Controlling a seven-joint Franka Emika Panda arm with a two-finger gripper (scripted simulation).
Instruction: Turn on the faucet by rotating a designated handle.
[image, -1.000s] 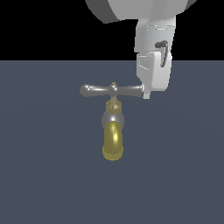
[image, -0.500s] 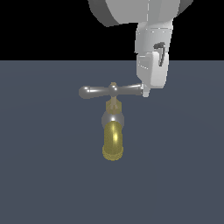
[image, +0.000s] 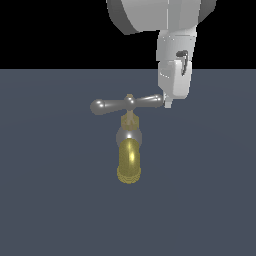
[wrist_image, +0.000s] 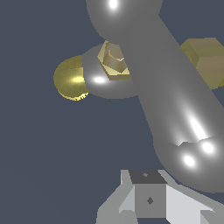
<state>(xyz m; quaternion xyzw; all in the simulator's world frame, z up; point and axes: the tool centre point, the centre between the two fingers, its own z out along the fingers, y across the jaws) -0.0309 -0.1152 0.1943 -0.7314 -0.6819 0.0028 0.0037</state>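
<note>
**Gripper at the end of the faucet handle**

The faucet (image: 129, 147) stands just left of centre in the exterior view, on a flat dark blue-grey surface (image: 50, 200). Its gold spout (image: 130, 162) curves down toward the camera, with a grey body and brass stem above it. The handle (image: 126, 104), a silver crossbar with rounded ends, lies nearly level across the top, in the middle of the frame.

The white gripper (image: 168, 104) comes down from the upper right of the frame, and its tip meets the crossbar's end on the exterior view's right. In the wrist view the handle (wrist_image: 170, 109) fills much of the frame, one bulbous end just beside the gripper's grey finger (wrist_image: 148, 199). Whether the jaws are spread or closed cannot be told; nothing shows them clamped on the bar.
</note>
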